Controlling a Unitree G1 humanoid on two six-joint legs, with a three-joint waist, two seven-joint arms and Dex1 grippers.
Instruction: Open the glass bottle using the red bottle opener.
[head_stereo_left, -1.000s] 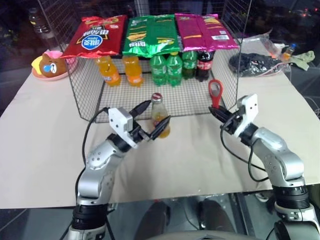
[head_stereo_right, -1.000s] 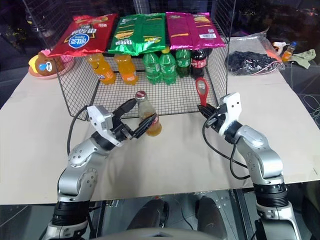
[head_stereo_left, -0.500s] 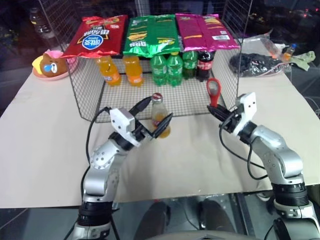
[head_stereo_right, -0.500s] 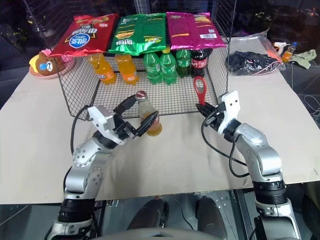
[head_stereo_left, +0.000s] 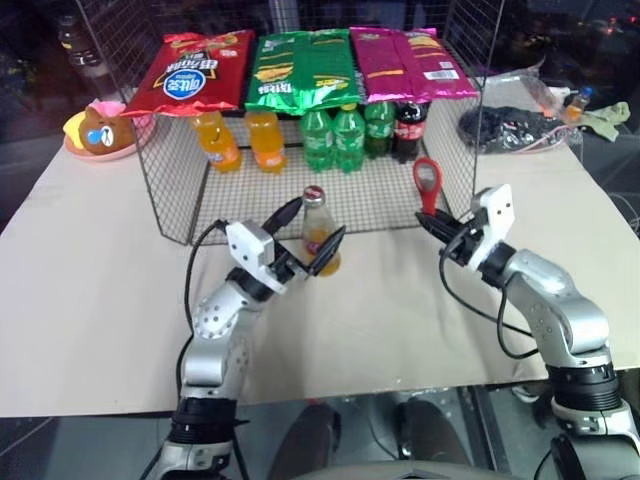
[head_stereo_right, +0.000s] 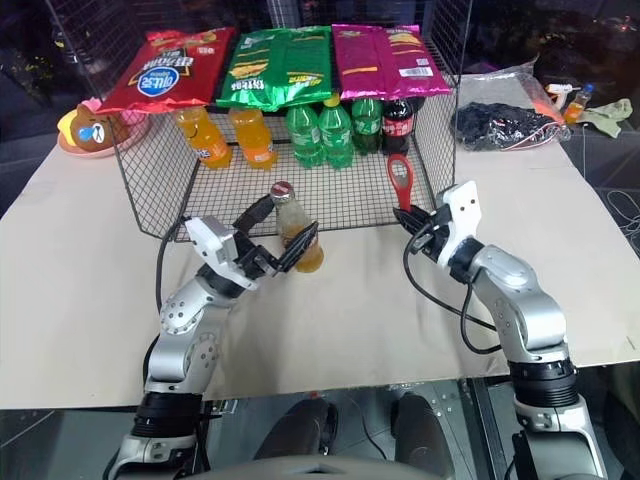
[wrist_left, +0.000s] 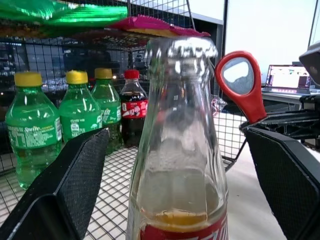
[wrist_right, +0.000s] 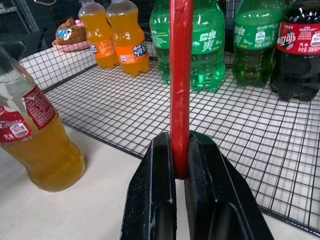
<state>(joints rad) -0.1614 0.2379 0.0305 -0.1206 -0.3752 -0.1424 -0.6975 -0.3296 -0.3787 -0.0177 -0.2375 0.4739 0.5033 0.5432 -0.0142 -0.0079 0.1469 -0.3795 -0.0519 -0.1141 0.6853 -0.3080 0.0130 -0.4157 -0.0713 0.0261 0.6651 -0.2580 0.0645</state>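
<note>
We see the glass bottle (head_stereo_left: 317, 232) standing upright on the beige table (head_stereo_left: 90, 300), just in front of the open front edge of the wire rack (head_stereo_left: 170, 190), its red cap on. Our left gripper (head_stereo_left: 312, 232) has its two black fingers spread wide on either side of the bottle; the bottle stands between them, and from the left wrist view neither finger pad (wrist_left: 82, 165) touches the glass. To the right of the bottle, well apart from it, our right gripper (head_stereo_left: 432, 223) is clamped tight on the handle of the red bottle opener (head_stereo_left: 428, 185), which stands upright with its oval ring head at the top, near the rack's right front corner. Behind the bottle, inside the rack, stand two orange soda bottles (head_stereo_left: 240, 140), three green soda bottles (head_stereo_left: 345, 135) and a dark cola bottle (head_stereo_left: 408, 128); snack bags (head_stereo_left: 300, 68) in red, green and pink lie across the rack's top. Left of the rack, farther back than the bottle, a bear toy (head_stereo_left: 98, 130) sits on a pink plate.
</note>
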